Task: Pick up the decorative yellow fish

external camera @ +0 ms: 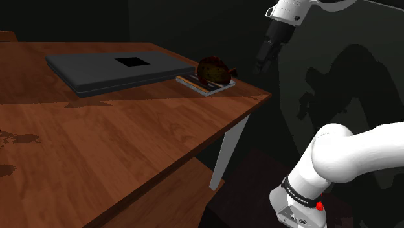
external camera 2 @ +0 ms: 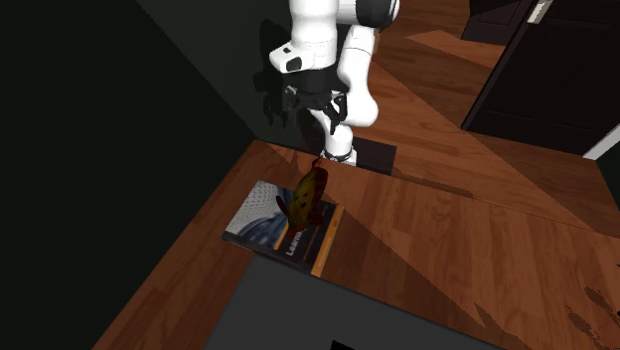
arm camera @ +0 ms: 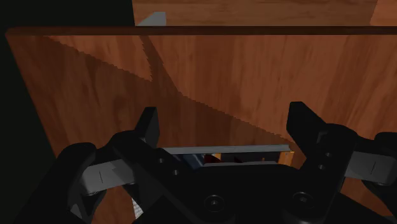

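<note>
We take this for a dim room in a home: a brown wooden table with a slanted white leg stands over a wood-plank floor, near a dark panelled door. On the table lie household things: a flat dark grey slab and a thin book bearing a brownish fish ornament.

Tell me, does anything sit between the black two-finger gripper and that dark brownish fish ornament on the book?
Nothing. In the shoulder view, the open gripper hangs up and right of the fish, with only empty air between them.
</note>
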You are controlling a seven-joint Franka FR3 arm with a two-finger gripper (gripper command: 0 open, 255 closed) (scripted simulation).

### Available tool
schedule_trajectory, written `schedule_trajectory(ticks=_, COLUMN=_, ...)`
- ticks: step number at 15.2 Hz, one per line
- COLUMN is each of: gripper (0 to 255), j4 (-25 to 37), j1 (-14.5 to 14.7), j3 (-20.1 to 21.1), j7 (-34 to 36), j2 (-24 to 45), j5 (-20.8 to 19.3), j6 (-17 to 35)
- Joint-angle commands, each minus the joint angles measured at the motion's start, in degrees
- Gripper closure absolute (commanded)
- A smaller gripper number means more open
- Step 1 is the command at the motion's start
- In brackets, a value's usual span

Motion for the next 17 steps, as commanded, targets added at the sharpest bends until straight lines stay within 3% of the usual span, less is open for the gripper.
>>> schedule_trajectory(ticks=1, gripper=0, j4=0.00, j1=0.00, j3=0.00, j7=0.00, j2=0.00, j5=0.00, j6=0.00)
schedule_trajectory(ticks=9, gripper=0, j4=20.53, j1=5.17, j3=-9.26, j7=-17.77, j2=24.18, j5=3.74, j6=-3.76)
schedule_trajectory(ticks=13, gripper=0, j4=33.98, j1=6.67, j3=-12.66, j7=-26.75, j2=37.38, j5=7.79, j6=-8.90)
schedule_trajectory(ticks=17, gripper=0, j4=49.89, j1=6.15, j3=-14.39, j7=-34.53, j2=51.21, j5=12.76, j6=-16.23)
